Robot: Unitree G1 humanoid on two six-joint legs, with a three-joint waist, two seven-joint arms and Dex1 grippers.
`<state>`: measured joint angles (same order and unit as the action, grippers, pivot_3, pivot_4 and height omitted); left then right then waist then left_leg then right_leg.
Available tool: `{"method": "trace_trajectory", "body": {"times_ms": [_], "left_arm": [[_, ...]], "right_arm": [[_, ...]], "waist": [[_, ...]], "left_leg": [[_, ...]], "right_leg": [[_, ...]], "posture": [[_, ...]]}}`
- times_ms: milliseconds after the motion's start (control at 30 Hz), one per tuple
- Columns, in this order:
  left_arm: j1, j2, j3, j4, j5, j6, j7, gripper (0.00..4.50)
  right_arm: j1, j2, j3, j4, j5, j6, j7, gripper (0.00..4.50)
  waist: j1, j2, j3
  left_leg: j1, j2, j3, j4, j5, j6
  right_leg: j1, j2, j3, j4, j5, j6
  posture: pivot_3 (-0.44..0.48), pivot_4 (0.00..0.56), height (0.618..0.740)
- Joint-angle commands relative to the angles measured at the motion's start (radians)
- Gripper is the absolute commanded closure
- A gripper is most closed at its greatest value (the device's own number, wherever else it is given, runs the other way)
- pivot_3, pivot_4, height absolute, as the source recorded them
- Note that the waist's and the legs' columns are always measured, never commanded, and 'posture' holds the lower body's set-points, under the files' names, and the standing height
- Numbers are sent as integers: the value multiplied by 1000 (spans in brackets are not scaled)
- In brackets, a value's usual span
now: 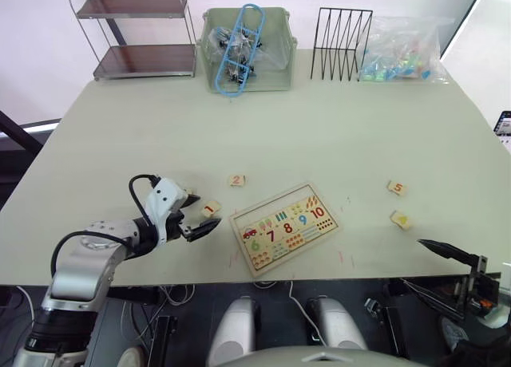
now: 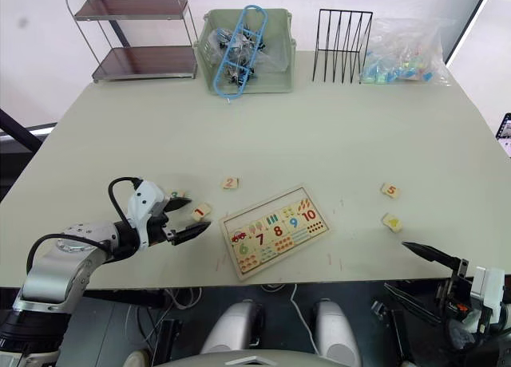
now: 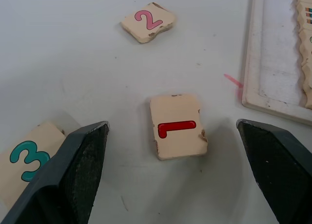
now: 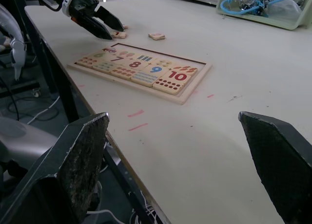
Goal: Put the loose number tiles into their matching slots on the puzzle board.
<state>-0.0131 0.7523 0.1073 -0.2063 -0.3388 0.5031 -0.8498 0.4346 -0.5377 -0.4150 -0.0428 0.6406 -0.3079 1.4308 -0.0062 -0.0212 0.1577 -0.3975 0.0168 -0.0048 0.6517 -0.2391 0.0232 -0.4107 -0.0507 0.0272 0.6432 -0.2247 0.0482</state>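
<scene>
The puzzle board (image 1: 284, 227) lies near the table's front edge, with numerals 6 to 10 filled in. Its far row of slots (image 3: 275, 63) is bare. Tile 1 (image 3: 178, 132) lies flat just left of the board, between the spread fingers of my open left gripper (image 1: 206, 213), which touch nothing. Tile 2 (image 1: 236, 179) sits a little farther back, and tile 3 (image 3: 27, 158) lies beside one left finger. Tile 5 (image 1: 397, 188) and another tile (image 1: 401, 219) lie to the board's right. My right gripper (image 1: 425, 265) hangs open and empty off the table's front right edge.
Along the back edge stand a two-tier shelf (image 1: 140, 36), a green basket (image 1: 247, 38) with blue clips, a black wire rack (image 1: 342, 33) and a clear bag (image 1: 403, 52) of coloured pieces. Small red marks dot the table near the board.
</scene>
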Motion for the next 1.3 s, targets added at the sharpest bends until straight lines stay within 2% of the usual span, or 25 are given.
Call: {"method": "trace_trajectory", "body": {"times_ms": [33,67,533,633,700,767,1300], "left_arm": [[10,6,-2,-25,-3,-1,-6,720],[11,6,-2,-25,-1,-2,-6,1095],[14,4,-3,-25,-1,2,-5,1095],[15,3,-4,-26,-1,2,-5,1864],[14,2,-5,-27,-2,1,-5,2863],[13,2,-6,-26,-1,1,-6,3625],[-19,50,22,-72,-31,6,-68,3614]], "right_arm": [[8,-6,-10,-26,11,-14,-2,0],[9,-7,-11,-26,12,-15,-3,0],[11,-11,-14,-35,21,-13,-2,0],[11,-12,-15,-36,24,-13,1,0],[10,-14,-16,-37,25,-12,2,0],[9,-14,-15,-40,26,-11,1,0],[4,-6,-10,-60,30,-6,-17,0]], "waist": [[0,0,0],[0,0,0],[1,0,0],[1,0,0],[1,0,0],[1,0,0],[2,0,0]], "left_leg": [[0,0,0,0,0,0],[0,0,0,0,0,0],[0,0,0,0,0,0],[0,0,0,0,0,0],[0,0,0,0,0,0],[0,0,0,0,0,0],[0,0,0,0,0,0]], "right_leg": [[0,0,0,0,0,0],[0,0,0,0,0,0],[0,0,0,0,0,0],[0,0,0,0,0,0],[0,0,0,0,0,0],[0,0,0,0,0,0],[0,0,0,0,0,0]], "posture": [[0,150,740],[0,150,740],[0,150,740],[0,150,740],[0,150,740],[0,150,740],[0,150,740]]}}
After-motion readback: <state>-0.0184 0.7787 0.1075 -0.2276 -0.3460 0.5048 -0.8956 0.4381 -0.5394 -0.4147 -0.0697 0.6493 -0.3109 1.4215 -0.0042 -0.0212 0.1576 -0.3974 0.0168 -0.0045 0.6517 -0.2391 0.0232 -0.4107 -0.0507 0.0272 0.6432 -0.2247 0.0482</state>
